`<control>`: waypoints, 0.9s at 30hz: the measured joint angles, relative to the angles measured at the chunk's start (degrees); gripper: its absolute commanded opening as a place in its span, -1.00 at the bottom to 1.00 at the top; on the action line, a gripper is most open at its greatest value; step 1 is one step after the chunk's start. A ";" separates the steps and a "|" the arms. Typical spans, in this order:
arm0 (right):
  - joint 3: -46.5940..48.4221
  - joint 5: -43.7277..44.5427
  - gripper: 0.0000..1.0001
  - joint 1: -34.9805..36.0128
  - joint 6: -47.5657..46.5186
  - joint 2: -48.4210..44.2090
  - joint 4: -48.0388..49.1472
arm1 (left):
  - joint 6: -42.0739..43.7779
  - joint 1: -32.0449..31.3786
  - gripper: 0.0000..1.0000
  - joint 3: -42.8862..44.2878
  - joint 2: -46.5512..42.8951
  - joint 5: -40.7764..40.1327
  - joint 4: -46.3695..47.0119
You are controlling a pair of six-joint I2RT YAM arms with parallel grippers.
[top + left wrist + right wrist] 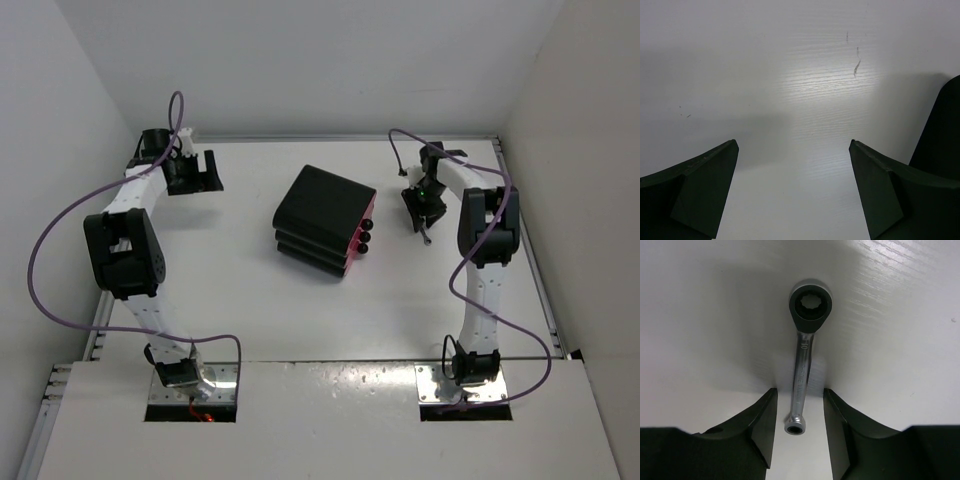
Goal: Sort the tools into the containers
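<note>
A thin silver wrench (802, 360) lies flat on the white table, its large ring end pointing away from the wrist camera. My right gripper (799, 392) straddles the wrench's small end, open, with a gap on each side of the shaft. From above, this gripper (425, 222) points down at the table right of the black cabinet (320, 210), whose magenta-pink drawers (364, 232) with black knobs face it. The drawers look shut. My left gripper (793, 145) is open over bare table, far left at the back (208, 170). No other tools show.
White walls enclose the table on the left, back and right. The cabinet stands turned at an angle in the middle. Purple cables loop from both arms.
</note>
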 measured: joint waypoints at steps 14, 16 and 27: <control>0.24 2.71 -0.34 0.96 1.68 0.42 -0.07 | 0.00 1.40 1.00 0.00 0.02 0.81 -0.07; 0.26 2.69 -0.45 1.09 1.95 0.44 -0.15 | -0.09 1.62 1.00 0.00 0.02 1.16 -0.07; 2.03 2.27 -0.99 1.55 2.80 1.60 -2.01 | -0.46 3.21 1.00 0.33 0.02 2.99 -0.07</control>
